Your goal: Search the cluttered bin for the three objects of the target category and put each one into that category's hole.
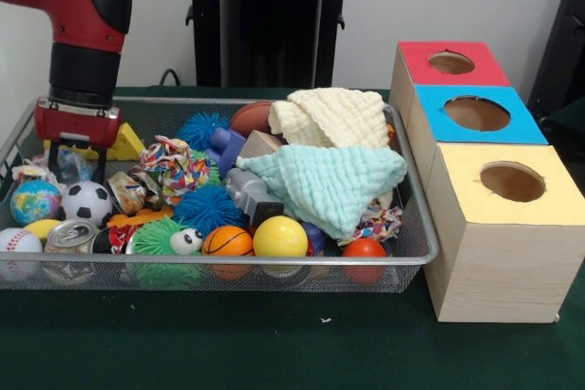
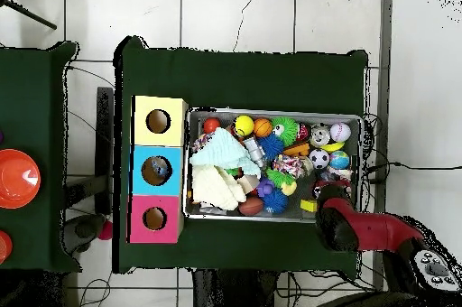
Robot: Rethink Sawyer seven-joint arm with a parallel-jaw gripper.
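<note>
A wire-mesh bin (image 1: 402, 258) is seen on the green counter (image 1: 274, 344), packed with toys and cloths. The gripper (image 1: 75, 163) is held low over the bin's left end in the front view, above a clear wrapper and just in front of a yellow wedge (image 1: 125, 143); its two dark fingers are spread wide apart. A mint cloth (image 1: 329, 184) is draped over the right half of the pile, with a cream cloth (image 1: 331, 118) lying behind it. Along the front wall are lined a baseball (image 1: 18, 244), a tin can (image 1: 70, 237), a small basketball (image 1: 227, 241), a yellow ball (image 1: 280, 237) and an orange ball (image 1: 365, 249). A soccer ball (image 1: 87, 203) and a globe ball (image 1: 35, 200) are set further back. Beside the bin's right end a wooden box is placed, topped by a red hole (image 1: 451, 62), a blue hole (image 1: 476, 113) and a yellow hole (image 1: 512, 181), the yellow one nearest.
</note>
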